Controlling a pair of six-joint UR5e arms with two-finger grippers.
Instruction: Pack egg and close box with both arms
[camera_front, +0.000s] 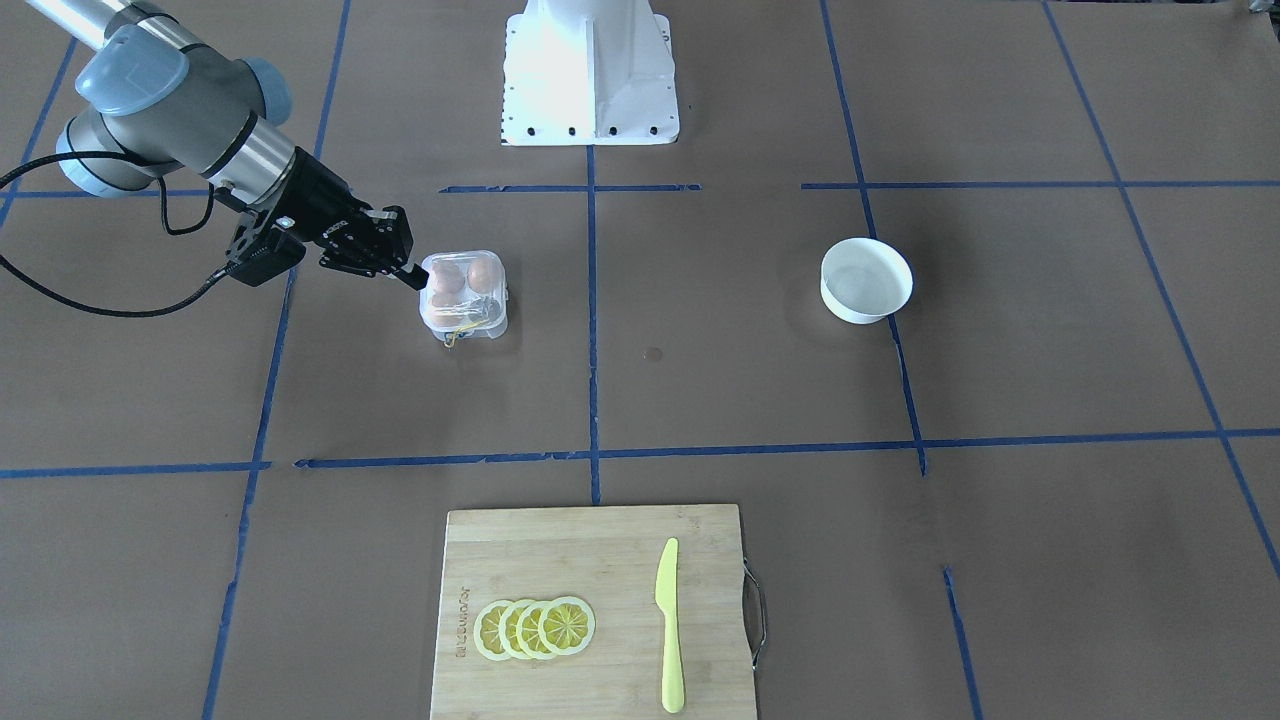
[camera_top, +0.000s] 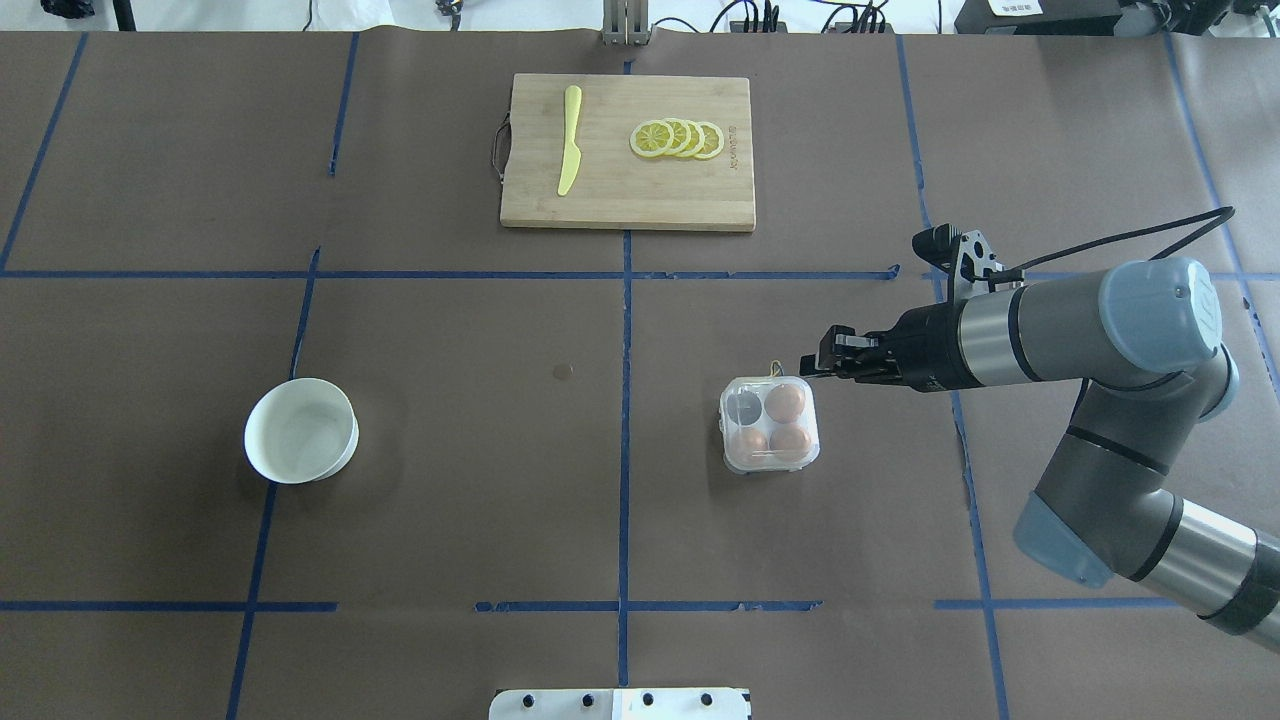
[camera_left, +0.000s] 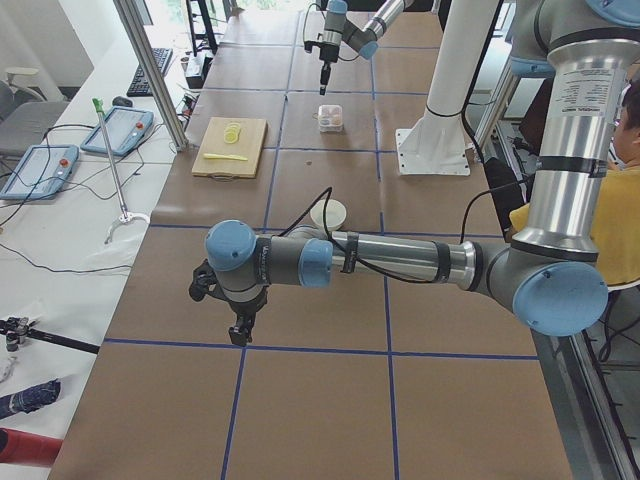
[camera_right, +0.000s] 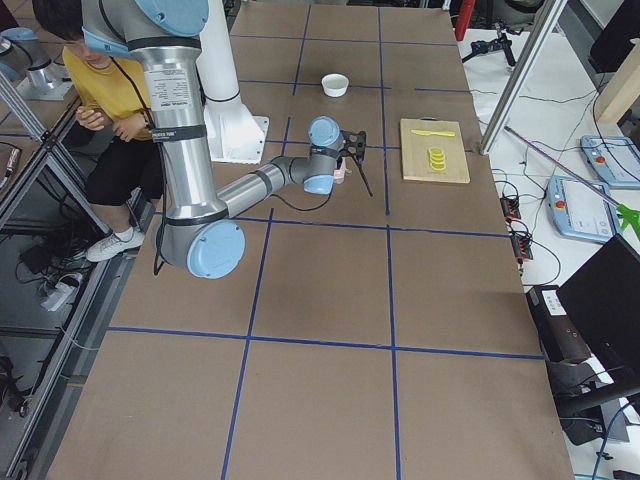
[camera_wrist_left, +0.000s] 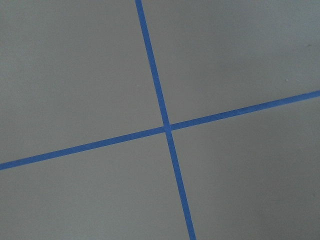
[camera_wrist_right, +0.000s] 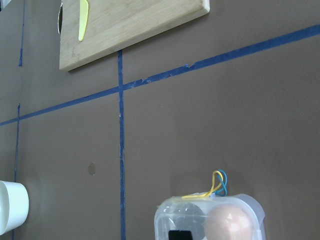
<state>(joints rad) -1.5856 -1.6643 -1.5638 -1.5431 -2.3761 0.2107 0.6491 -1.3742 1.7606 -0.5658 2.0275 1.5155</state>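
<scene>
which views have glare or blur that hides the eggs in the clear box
Front-facing view: the white base is blown out and the box lid looks milky. Overhead view: even light, three eggs show clearly. Right wrist view: sharp, but the box is cut off at the bottom edge. Side views: box too small to judge.

left pincer (camera_left: 239, 334) small, jaws unreadable; box (camera_wrist_right: 170, 217) cut off at right wrist view's bottom edge, perhaps lidded.

Bright, even overhead light, soft faint shadows, white pedestal (camera_front: 590, 70) overexposed.
</scene>
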